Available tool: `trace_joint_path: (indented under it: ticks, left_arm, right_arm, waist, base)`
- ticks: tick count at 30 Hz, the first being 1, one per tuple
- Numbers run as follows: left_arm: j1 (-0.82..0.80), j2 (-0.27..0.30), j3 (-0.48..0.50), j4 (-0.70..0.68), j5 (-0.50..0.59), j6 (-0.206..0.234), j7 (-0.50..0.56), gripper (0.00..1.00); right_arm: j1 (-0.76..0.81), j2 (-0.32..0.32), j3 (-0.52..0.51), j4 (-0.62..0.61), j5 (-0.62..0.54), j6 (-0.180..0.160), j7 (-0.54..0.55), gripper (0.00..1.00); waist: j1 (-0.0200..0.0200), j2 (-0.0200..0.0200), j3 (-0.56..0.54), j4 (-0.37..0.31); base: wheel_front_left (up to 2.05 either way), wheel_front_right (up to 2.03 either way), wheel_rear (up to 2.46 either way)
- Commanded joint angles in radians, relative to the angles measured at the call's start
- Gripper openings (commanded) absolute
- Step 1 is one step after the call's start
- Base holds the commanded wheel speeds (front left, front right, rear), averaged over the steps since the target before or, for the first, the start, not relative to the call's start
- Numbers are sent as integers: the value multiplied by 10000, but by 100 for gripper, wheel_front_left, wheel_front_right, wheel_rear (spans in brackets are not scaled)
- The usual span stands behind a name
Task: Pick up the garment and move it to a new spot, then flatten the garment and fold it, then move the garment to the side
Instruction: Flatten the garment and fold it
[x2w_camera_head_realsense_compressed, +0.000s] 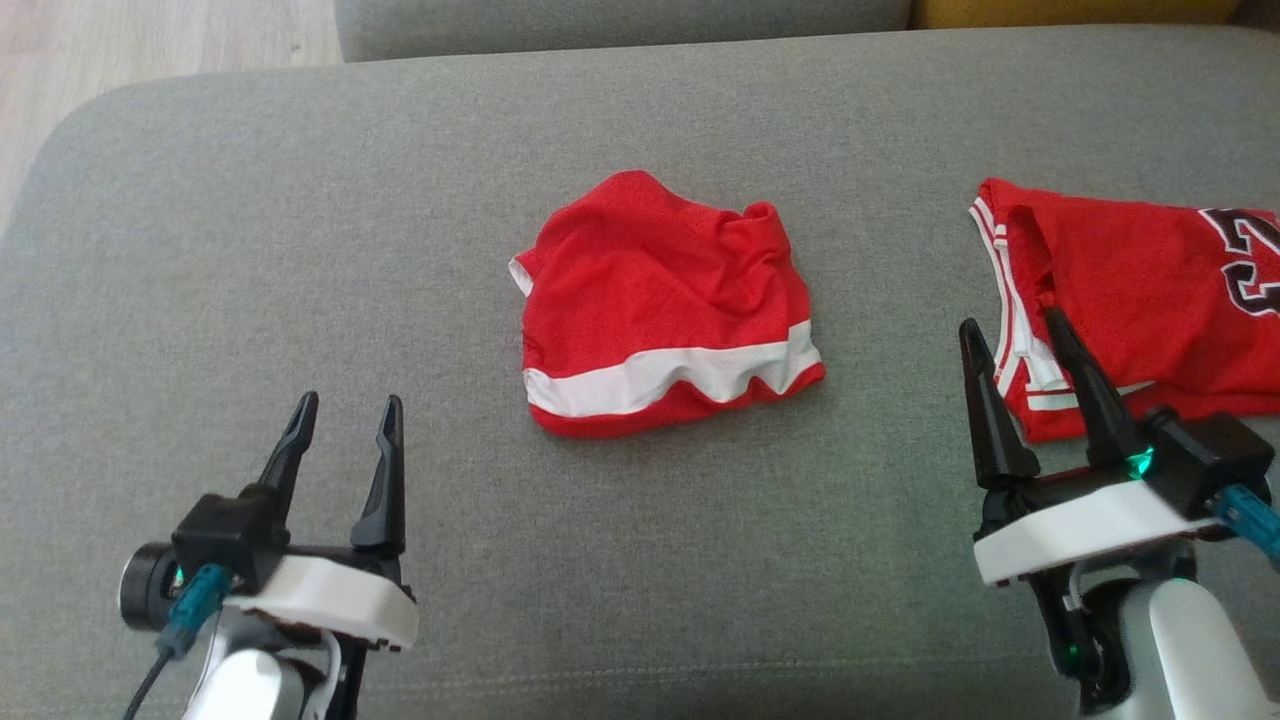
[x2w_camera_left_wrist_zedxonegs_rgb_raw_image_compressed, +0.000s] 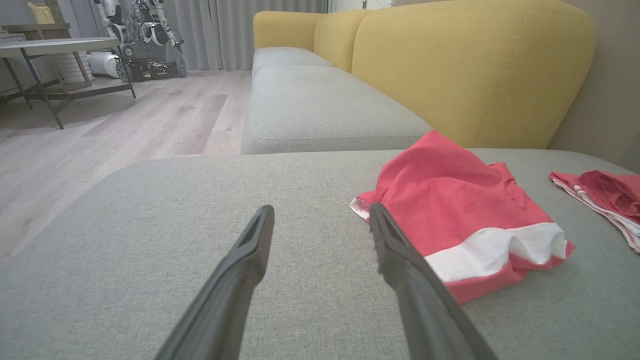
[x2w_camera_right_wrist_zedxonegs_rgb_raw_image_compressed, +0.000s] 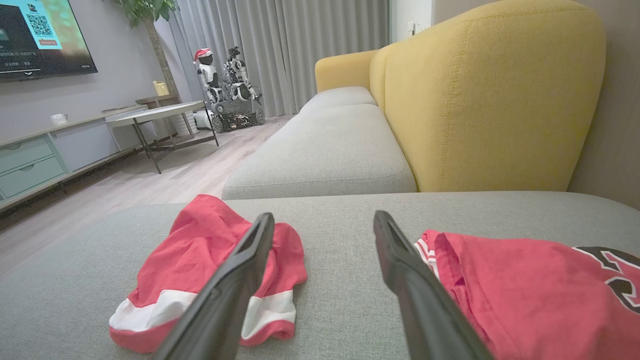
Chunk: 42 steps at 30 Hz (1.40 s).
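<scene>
Two red garments are lying on a grey cushion (x2w_camera_head_realsense_compressed: 300, 250): shorts (x2w_camera_head_realsense_compressed: 665, 310) centred, open room around; jersey (x2w_camera_head_realsense_compressed: 1130, 310) at 3 o'clock. Left gripper (x2w_camera_head_realsense_compressed: 350, 405) and right gripper (x2w_camera_head_realsense_compressed: 1010, 322) are hovering spread, empty.

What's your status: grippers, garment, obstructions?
Left gripper open, right gripper open, both empty. Crumpled red garment with white band mid grey sofa cushion, untouched. Red jersey with black numerals lies beside right gripper.

The left pincer (x2w_camera_head_realsense_compressed: 352, 400) and right pincer (x2w_camera_head_realsense_compressed: 1009, 320) each carry two long, tapering black fingers (x2w_camera_head_realsense_compressed: 384, 470) on a white plastic plate (x2w_camera_head_realsense_compressed: 330, 600) — with a black camera block (x2w_camera_head_realsense_compressed: 215, 545), teal cable plug (x2w_camera_head_realsense_compressed: 195, 600), small green light (x2w_camera_head_realsense_compressed: 1138, 463) — above pale grey forearms (x2w_camera_head_realsense_compressed: 1190, 640).
</scene>
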Motion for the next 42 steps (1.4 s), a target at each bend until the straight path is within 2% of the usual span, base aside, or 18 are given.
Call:
trace_joint_path:
  ticks: [1, 8, 15, 22, 29, 30, 31, 33, 38, 42]
  left_arm:
    - [-353, 248, 347, -344, 33, 78, 14, 100]
    - [-596, 236, 162, -344, 70, 7, 70, 100]
    - [-1781, -99, -569, 72, 95, -619, 461, 100]
    - [-3063, -757, -1030, 1844, -431, -1264, 1222, 100]
    - [-3484, -1108, -1086, 3782, -983, -1539, 1761, 100]
    - [-3521, -1122, -1084, 3921, -1024, -1573, 1750, 93]
    - [-3562, -1138, -1087, 4041, -1055, -1612, 1720, 48]
    - [-3667, -1160, -1091, 4232, -1081, -1676, 1585, 0]
    - [-3904, -1173, -1084, 4557, -1063, -1722, 1190, 0]
    - [-4064, -1208, -1127, 4710, -1044, -1742, 994, 0]
  right_arm:
    - [-131, -4, 166, -417, -85, 65, 22, 100]
    - [-166, 30, 151, -459, -102, 65, 42, 100]
    - [-365, 39, 165, -597, -118, 65, 78, 100]
    - [-589, 64, 346, -524, -46, 65, 46, 100]
    - [-689, 81, 333, -332, -2, 65, -46, 100]
    - [-701, 82, 325, -320, -2, 65, -52, 100]
    - [-706, 84, 320, -300, -1, 65, -41, 100]
    - [-723, 80, 326, -241, 12, 65, 0, 100]
    - [-919, -20, 452, 60, 32, 65, 108, 100]
    - [-1401, -209, 850, 858, 60, 65, 227, 100]
  waist:
    - [0, 0, 15, 6]
    - [0, 0, 105, 8]
    - [0, 0, 542, -4]
    - [0, 0, 1052, -276]
    - [0, 0, 1325, -487]
    - [0, 0, 1348, -496]
    - [0, 0, 1367, -497]
    - [0, 0, 1404, -493]
    - [0, 0, 1470, -449]
    - [0, 0, 1525, -342]
  base:
    - [0, 0, 0]
    - [0, 0, 0]
    - [0, 0, 0]
    - [0, 0, 0]
    - [0, 0, 0]
    - [0, 0, 0]
    - [0, 0, 0]
    - [0, 0, 0]
    - [0, 0, 0]
    - [0, 0, 0]
